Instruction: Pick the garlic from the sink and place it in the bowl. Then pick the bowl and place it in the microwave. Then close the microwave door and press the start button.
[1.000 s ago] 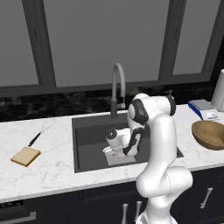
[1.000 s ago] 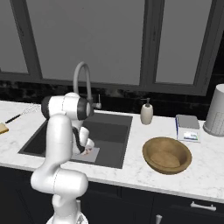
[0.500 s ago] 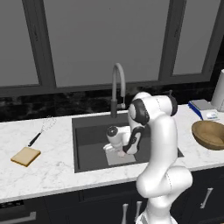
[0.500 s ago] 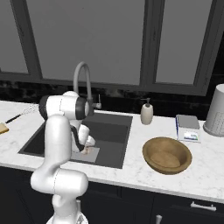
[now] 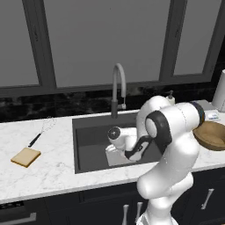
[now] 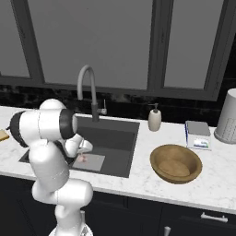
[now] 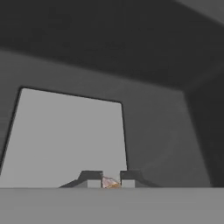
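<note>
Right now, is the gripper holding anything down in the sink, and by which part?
The gripper is closed on the garlic, pinched between the fingertips. Which part of the bulb cannot be told.

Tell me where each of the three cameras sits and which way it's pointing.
Left base view: behind the arm to its left, looking forward and down at the sink; the arm rises lower right.
Right base view: behind to its right, same sink, plus the bowl; the arm rises lower left.
Hand view: on the hand, facing the sink floor; the gripper pinches the garlic.
Both base views share sink, faucet and bowl.
</note>
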